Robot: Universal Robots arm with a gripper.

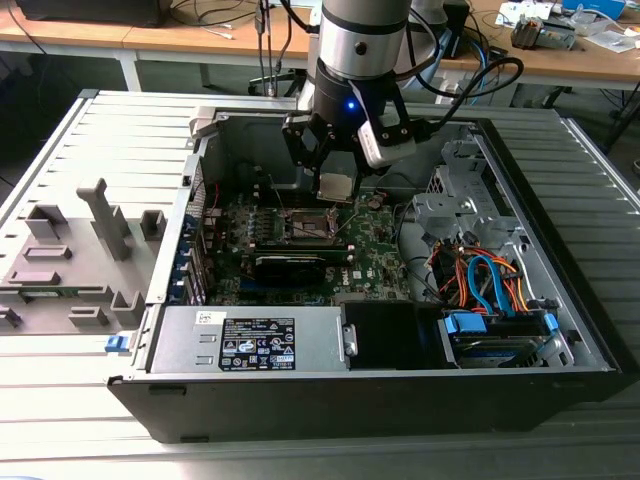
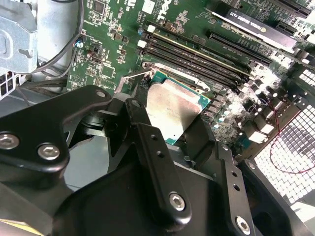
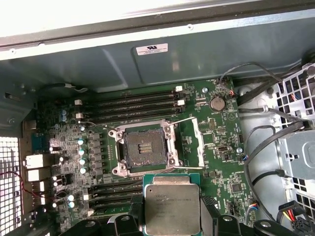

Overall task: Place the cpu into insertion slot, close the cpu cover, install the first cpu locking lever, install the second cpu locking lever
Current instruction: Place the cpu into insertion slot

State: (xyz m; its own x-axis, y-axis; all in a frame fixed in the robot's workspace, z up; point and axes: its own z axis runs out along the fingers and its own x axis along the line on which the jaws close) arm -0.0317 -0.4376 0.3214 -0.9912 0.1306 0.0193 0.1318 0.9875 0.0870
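Silvery cpu [image 3: 172, 204] gripped above insertion slot [image 3: 144, 148], cpu cover [image 3: 200, 140] open.

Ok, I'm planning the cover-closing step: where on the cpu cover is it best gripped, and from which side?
Probably the free rail farthest from the insertion slot. The cpu cover is swung open beside the slot, a thin frame around a window, apparently hinged on the slot side. Come from above and pinch that outer rail across its thickness.

Exterior view: bright, even light; computer case [image 1: 560, 380] interior is dimmer under the arm [image 1: 365, 40]. First wrist view: area beyond the case rim [image 3: 147, 29] is blown out white. Second wrist view: glare on the chip [image 2: 170, 110] face.
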